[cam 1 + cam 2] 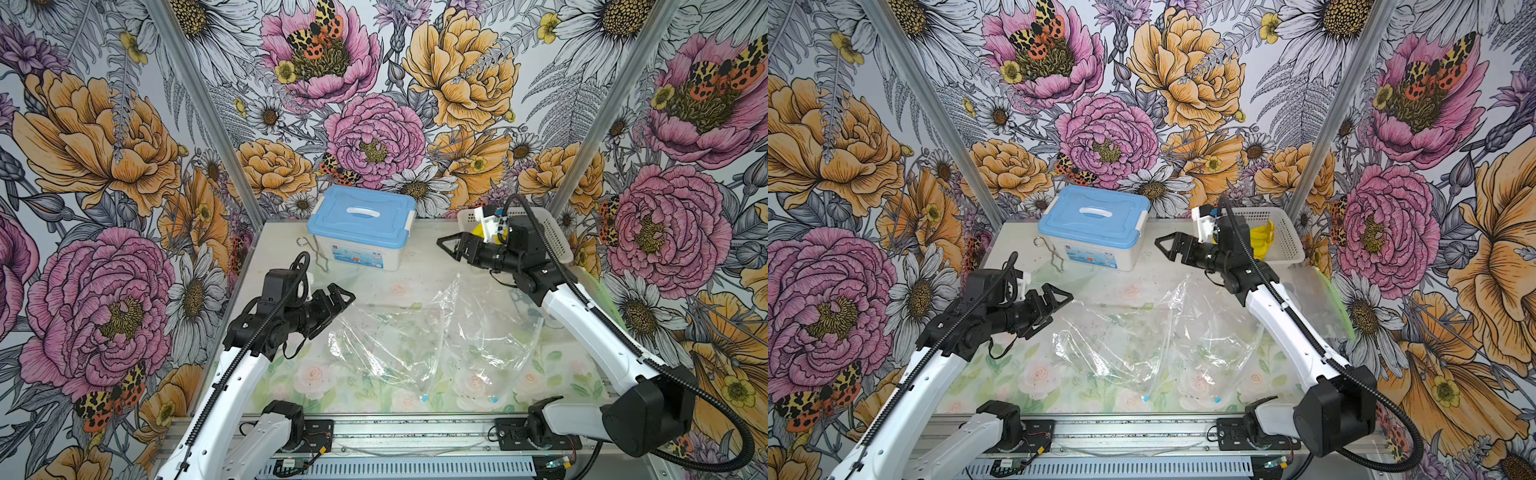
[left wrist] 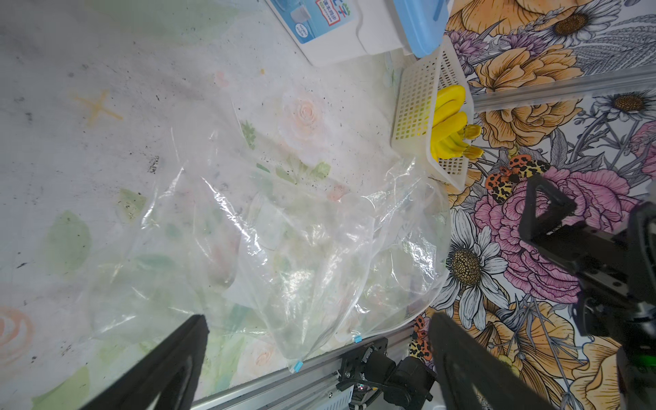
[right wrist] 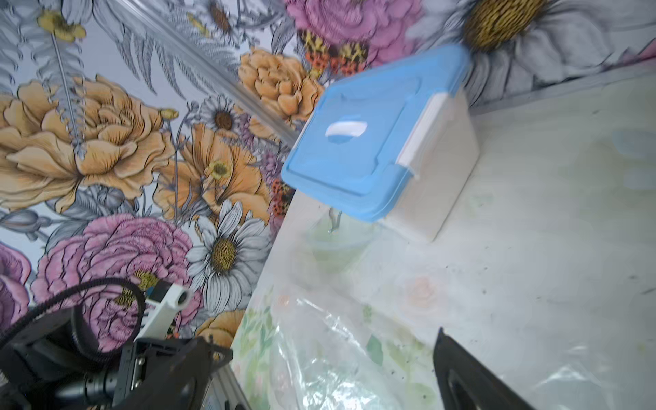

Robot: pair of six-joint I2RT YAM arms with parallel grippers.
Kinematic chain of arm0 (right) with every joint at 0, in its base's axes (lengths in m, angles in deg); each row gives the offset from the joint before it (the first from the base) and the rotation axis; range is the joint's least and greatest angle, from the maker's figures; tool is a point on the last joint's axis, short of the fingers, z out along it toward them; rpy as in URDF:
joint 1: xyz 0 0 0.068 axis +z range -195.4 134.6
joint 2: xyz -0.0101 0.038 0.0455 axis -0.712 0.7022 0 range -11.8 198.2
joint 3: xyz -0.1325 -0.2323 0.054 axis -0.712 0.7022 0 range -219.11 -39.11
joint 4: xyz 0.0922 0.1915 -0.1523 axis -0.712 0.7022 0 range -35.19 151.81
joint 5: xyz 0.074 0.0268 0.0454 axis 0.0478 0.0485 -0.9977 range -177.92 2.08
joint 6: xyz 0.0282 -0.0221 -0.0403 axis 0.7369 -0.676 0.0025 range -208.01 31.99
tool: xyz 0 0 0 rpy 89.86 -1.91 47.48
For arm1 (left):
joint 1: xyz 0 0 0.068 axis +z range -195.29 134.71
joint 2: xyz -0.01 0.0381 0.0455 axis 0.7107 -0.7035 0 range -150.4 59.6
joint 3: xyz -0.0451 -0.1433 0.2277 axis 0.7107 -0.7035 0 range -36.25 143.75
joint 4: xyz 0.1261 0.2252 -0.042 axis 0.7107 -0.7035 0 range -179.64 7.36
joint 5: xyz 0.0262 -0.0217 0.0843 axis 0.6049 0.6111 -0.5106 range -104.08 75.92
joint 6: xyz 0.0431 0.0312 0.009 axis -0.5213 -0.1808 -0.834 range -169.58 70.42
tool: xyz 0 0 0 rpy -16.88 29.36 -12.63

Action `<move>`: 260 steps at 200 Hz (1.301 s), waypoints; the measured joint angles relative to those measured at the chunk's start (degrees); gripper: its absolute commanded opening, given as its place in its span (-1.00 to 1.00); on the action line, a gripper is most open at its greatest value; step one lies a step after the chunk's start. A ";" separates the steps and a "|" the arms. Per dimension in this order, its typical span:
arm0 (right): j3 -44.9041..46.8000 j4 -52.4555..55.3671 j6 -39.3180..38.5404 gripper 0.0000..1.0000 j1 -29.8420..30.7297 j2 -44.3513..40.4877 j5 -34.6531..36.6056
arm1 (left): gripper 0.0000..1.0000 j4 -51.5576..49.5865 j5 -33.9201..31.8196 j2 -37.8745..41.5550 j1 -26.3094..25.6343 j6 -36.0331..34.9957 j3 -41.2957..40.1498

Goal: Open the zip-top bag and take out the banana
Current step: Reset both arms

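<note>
A clear, crumpled zip-top bag (image 1: 386, 349) (image 1: 1113, 345) (image 2: 284, 241) lies mid-table with small blue tabs at the front edge; nothing yellow shows inside it. The yellow banana (image 1: 1262, 241) (image 2: 447, 120) (image 1: 482, 230) lies in the white mesh basket (image 1: 1285, 245) (image 2: 415, 103) at the back right. My left gripper (image 1: 347, 296) (image 1: 1065, 296) (image 2: 317, 319) hovers open at the bag's left edge, holding nothing. The right gripper (image 1: 441, 244) (image 1: 1160, 246) (image 3: 326, 342) hangs open and empty above the table beyond the bag, just left of the basket.
A white box with a blue lid (image 1: 361, 224) (image 3: 383, 142) stands at the back centre, with a bent metal wire piece (image 1: 316, 253) to its left. Another plastic bag with a green strip (image 1: 1325, 303) lies along the right edge under the right arm.
</note>
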 measured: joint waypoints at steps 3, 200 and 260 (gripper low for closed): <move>0.44 0.22 0.02 0.99 0.81 -0.09 -0.11 | 0.97 0.00 0.00 0.22 0.07 0.00 0.00; -0.72 2.67 -12.26 0.99 -13.92 -8.55 13.55 | 0.97 21.79 -22.32 19.12 7.63 -26.80 -4.57; 7.82 0.13 -16.96 0.99 -14.71 -17.31 28.06 | 0.97 30.95 -26.91 26.40 7.63 -28.48 -13.86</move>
